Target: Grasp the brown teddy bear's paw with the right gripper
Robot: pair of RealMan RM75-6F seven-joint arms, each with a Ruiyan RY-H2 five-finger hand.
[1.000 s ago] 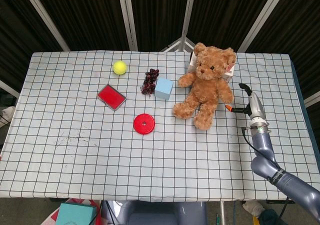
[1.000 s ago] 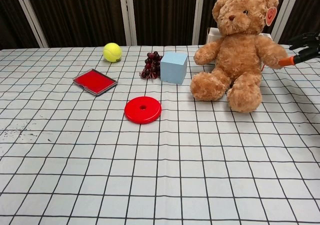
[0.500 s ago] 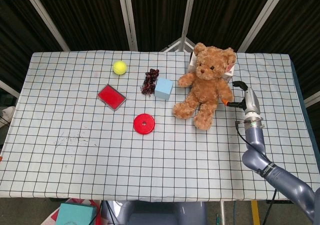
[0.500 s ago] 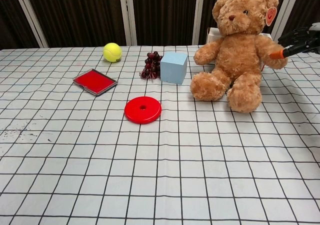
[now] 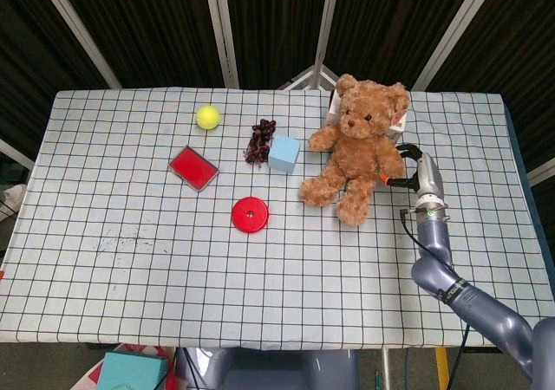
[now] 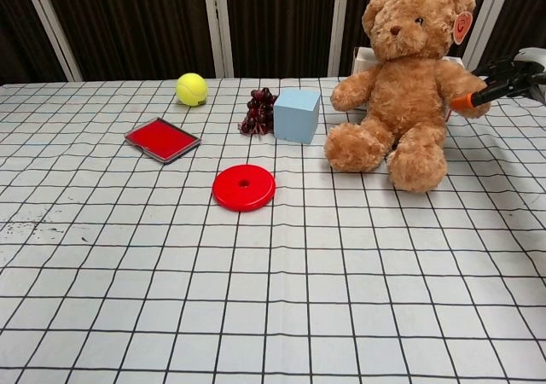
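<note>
Right robot hand (image 6: 510, 78), fingers apart and holding nothing, is reaching the brown teddy bear's paw (image 6: 474, 102); grasp not yet closed.

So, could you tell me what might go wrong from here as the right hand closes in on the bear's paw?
The right hand reaches the teddy bear from the side with fingers apart, at its paw. The bear sits upright, so a sideways push could tip it toward the blue cube. The plush paw is rounded, so the fingers might slip off or catch only fur.
</note>
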